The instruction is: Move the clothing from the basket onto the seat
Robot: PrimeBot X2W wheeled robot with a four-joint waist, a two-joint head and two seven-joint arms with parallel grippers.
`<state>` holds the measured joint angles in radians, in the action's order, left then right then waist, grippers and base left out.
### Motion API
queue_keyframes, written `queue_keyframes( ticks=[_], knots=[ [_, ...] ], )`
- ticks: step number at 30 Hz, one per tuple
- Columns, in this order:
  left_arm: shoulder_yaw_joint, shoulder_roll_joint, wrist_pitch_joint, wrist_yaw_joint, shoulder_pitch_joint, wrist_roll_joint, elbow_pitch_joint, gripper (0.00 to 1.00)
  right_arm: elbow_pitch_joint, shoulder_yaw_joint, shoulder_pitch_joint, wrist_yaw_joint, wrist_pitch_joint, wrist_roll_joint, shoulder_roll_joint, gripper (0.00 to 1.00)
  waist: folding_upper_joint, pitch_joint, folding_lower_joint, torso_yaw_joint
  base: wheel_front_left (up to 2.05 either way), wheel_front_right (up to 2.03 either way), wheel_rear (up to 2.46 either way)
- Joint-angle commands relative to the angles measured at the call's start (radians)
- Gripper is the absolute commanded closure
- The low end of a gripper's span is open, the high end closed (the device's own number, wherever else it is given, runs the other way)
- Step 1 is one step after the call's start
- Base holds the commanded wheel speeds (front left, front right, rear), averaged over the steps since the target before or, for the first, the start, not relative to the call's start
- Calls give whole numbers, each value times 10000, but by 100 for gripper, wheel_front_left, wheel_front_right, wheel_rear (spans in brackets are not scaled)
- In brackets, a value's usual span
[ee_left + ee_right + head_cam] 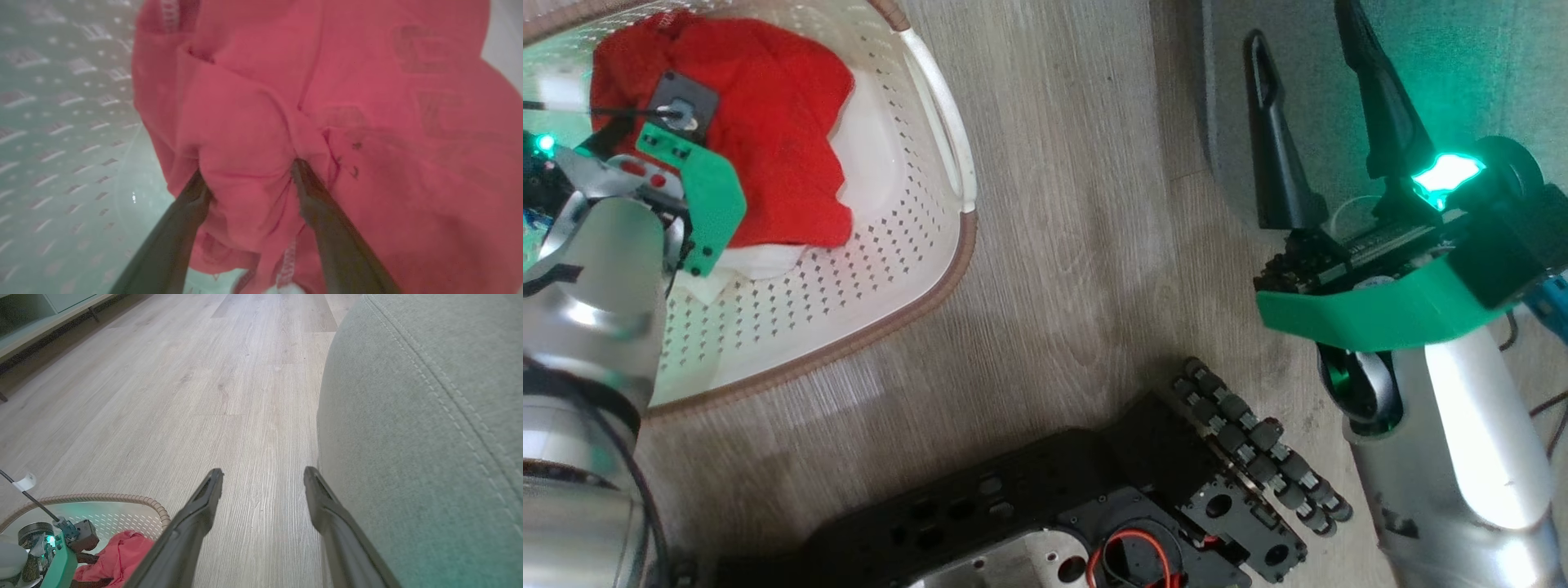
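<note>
1. Grasping is starting: the left gripper (247, 169) is pressing its spread fingers into a fold of the red clothing (367, 122), not yet pinching it.
2. That clothing is lying inside the basket (874, 269), covering a white piece (760, 261).
3. Next, by my judgement, the jaws are needing to close on the bunched fold, then lift.
4. The right gripper (263, 473) is hanging open and empty over the wooden floor (204, 396) beside the seat (429, 416).
5. Soft crumpled fabric is contrasting with perforated cream plastic and stitched grey-green upholstery.
</note>
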<state>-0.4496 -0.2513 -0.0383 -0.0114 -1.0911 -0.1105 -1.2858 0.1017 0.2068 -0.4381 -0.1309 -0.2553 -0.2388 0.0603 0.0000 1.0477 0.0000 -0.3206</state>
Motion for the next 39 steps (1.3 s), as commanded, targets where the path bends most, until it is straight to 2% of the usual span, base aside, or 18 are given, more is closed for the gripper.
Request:
queue_keyframes(
  ticks=[1, 4, 5, 7, 8, 11, 15, 25, 31, 39],
  knots=[
    [28, -248, 106, 63, 215, -116, -36, 0, 324, 201, 583, 2, -65, -104, -100, 0, 0, 10, 0, -6, 0, 0, 0],
    [-93, -196, 357, 224, 199, -152, -41, 0, 344, 220, 593, 2, -65, -119, -100, 0, 0, 38, 0, -8, 0, 0, 0],
    [-160, -143, 568, 472, 216, -119, -44, 33, 348, 234, 610, 2, -65, -141, -100, 0, 0, 57, 0, -5, 0, 0, 0],
    [-178, -148, 762, 628, 259, -50, -46, 80, 281, 213, 621, 2, -65, -125, -100, 0, 0, 64, 0, -11, 0, 0, 0],
    [-212, -162, 803, 687, 265, -45, -46, 100, 256, 200, 616, 2, -65, -122, -100, 0, 0, 66, 0, -16, 0, 0, 0],
    [-299, -218, 831, 866, 307, -4, -47, 100, 216, 150, 565, 2, -65, -162, -100, 0, 0, 64, 0, -21, 0, 0, 0],
    [-354, -281, 644, 880, 334, 65, -48, 100, 193, 145, 412, 2, -65, -195, -100, 0, 0, -13, 0, -23, 0, 0, 0],
    [-37, -228, -182, 603, 457, 640, -49, 100, 1, 139, -283, 2, -65, -258, -100, 0, 0, -602, 0, -35, 0, 0, 0],
    [121, 264, -937, 467, 934, 1043, -49, 100, -356, -224, -339, 2, -65, 27, -100, 0, 0, -1881, 0, 495, 0, 0, 0],
    [335, 789, -2052, 187, 2152, 1568, -5, 100, -869, -544, 51, 2, -65, 178, -101, 0, 0, -4111, 0, 964, 0, 0, 0]
  ],
)
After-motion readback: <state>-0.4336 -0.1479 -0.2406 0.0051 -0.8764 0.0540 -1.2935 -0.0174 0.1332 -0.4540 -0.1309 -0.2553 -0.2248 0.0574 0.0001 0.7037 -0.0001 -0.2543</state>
